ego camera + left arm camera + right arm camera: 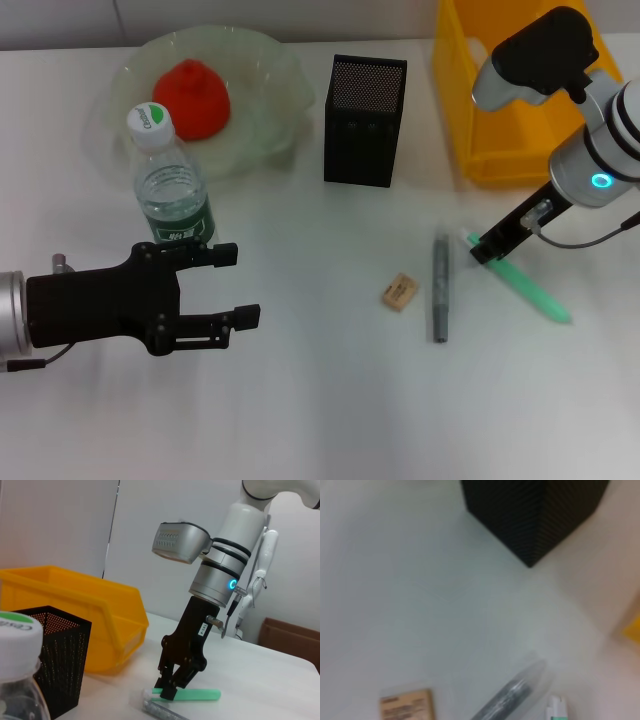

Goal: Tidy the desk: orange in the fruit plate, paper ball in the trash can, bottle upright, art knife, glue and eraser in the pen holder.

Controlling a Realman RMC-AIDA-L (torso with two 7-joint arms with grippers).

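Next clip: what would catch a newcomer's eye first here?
The right pincer is down on the desk, at the capped end of the green glue stick, beside the grey art knife. Behind it stands the yellow bin, and the orange already lies in the fruit plate.

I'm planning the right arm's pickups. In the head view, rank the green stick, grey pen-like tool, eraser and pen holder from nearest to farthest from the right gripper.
1. Green stick: right at the right gripper fingertips.
2. Grey pen-like tool: just to the gripper's left.
3. Eraser: further left, beyond the tool.
4. Pen holder: farthest, toward the table's back.
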